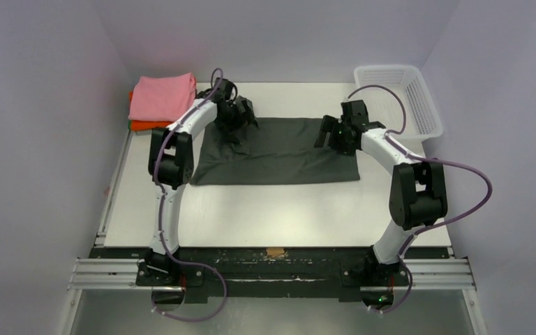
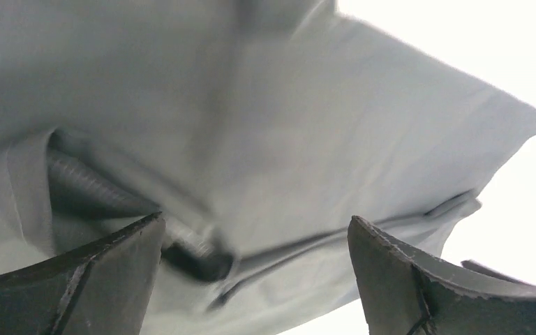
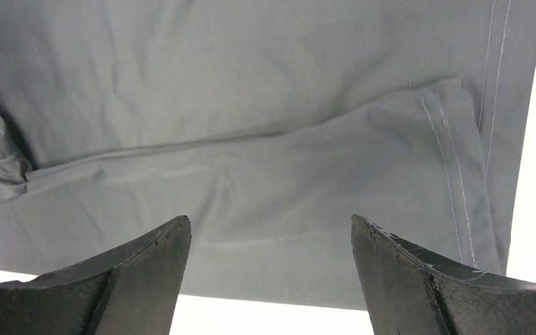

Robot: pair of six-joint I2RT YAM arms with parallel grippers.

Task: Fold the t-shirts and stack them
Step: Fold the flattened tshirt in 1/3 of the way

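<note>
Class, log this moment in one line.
grey t-shirt: flat, partly folded | left jaws: open | right jaws: open | pink t-shirt: folded atop orange t-shirt

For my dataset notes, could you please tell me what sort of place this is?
Probably a robotics lab cell: bare pale walls box in a white table, and a left arm and right arm stand on a metal rail.

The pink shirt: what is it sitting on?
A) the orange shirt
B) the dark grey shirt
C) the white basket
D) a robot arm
A: the folded pink shirt lies on the orange shirt, whose edge peeks out from under it.
</note>
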